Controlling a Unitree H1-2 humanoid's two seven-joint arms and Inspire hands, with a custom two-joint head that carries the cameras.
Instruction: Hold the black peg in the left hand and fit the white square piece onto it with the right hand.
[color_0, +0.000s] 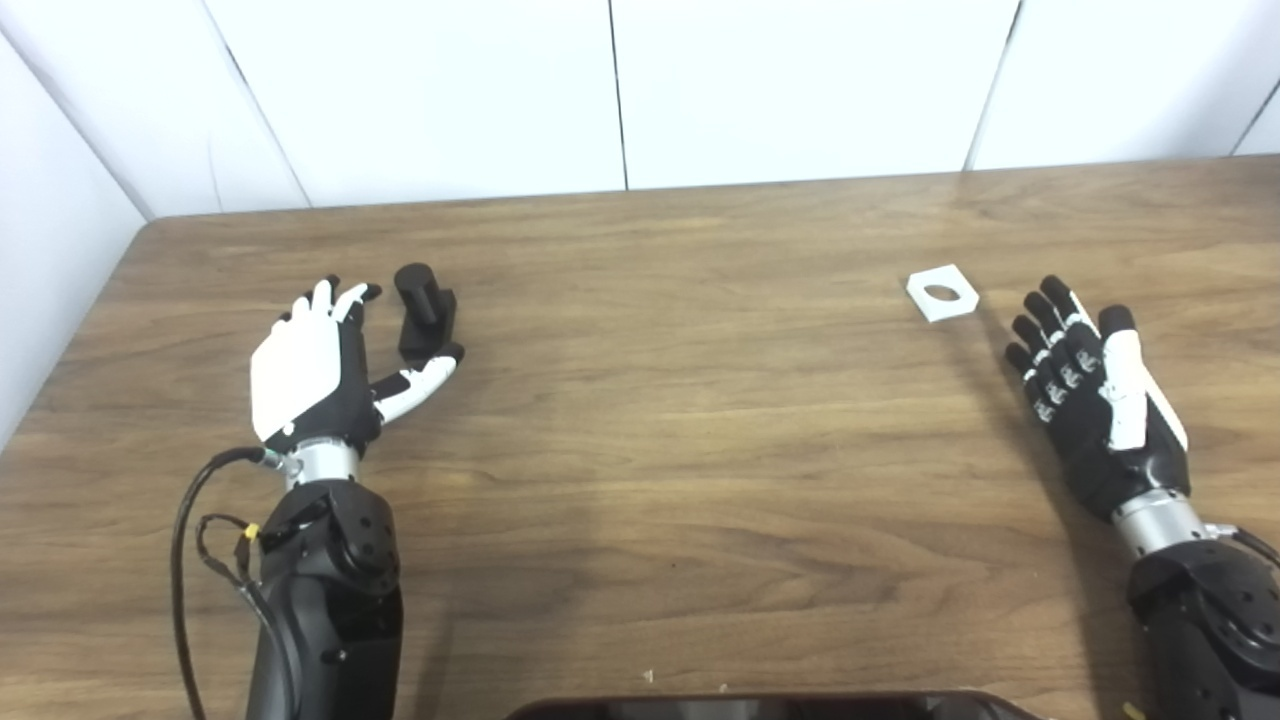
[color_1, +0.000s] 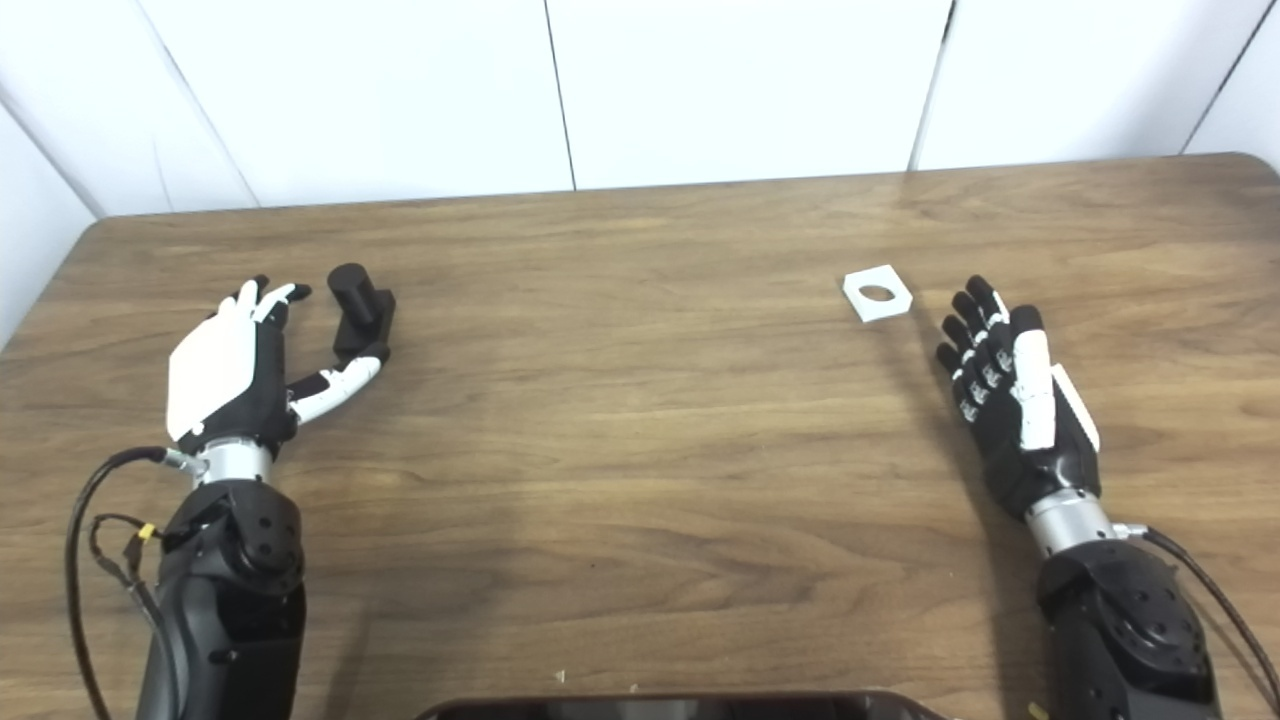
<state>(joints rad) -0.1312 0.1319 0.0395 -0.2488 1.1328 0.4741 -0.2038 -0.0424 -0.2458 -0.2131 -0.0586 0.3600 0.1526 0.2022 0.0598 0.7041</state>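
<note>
The black peg (color_0: 425, 311), a short cylinder on a square base, stands on the wooden table (color_0: 680, 420) at the left. My left hand (color_0: 318, 368) is open just left of it, its thumb reaching toward the peg's base and its fingers beside the peg, not closed on it. The white square piece (color_0: 942, 292) with a round hole lies flat at the right. My right hand (color_0: 1090, 395) is open, palm facing left, a little to the right of and nearer than the piece, apart from it.
White wall panels (color_0: 620, 90) rise behind the table's far edge. A dark curved object (color_0: 780, 707) shows at the bottom edge. The table's left edge (color_0: 70, 350) runs well to the left of my left arm.
</note>
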